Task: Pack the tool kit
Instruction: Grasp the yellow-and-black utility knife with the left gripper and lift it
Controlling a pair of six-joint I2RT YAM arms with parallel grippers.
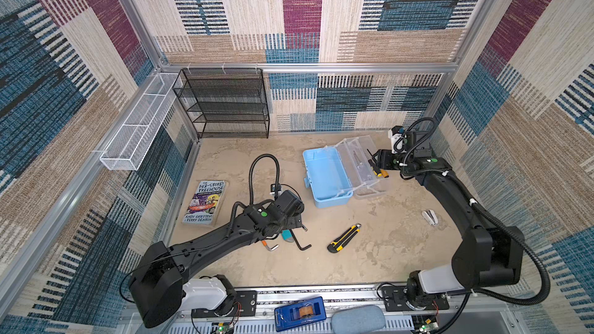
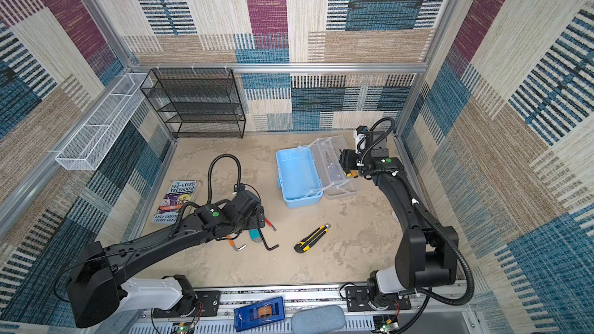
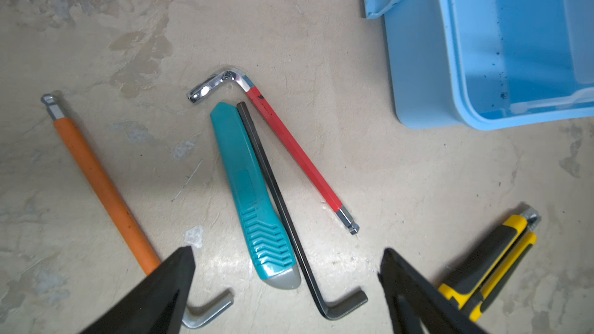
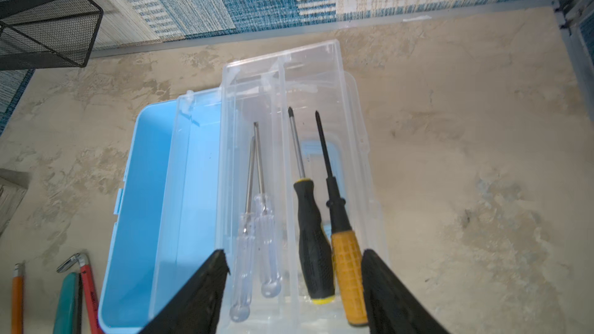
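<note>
Pale blue plastic case point(image 4: 141, 207), open and with its blue tub bare, stands on the table point(image 3: 418, 187) just to one side of the right gripper point(image 4: 294, 253) and partly beneath one finger.

Clear plastic tray point(image 4: 321, 69) adjoins the case, directly below the right fingers point(image 4: 205, 290), which stand apart and grip nothing.
- Between those fingers, lying in the tray: two clear-handled screwdrivers point(image 4: 257, 220) in one compartment.
- In the next compartment: one black-handled Phillips screwdriver point(image 4: 313, 236) and one orange-handled screwdriver point(image 4: 348, 271), the latter just beside a finger.

Left gripper point(image 3: 287, 250): its fingers point(image 3: 167, 290) are spread wide and empty above the table.
- Between them: a teal utility knife point(image 3: 254, 204), with a black hex key point(image 3: 283, 207) touching it along one side.
- Just past the fingertips: a red-sleeved hex key point(image 3: 289, 146).
- Passing under one finger in the wrist view: an orange-sleeved hex key point(image 3: 103, 184).
- Outside the opposite finger: a yellow-and-black utility knife point(image 3: 488, 258).
- Well beyond the fingertips: a corner of the case.
</note>
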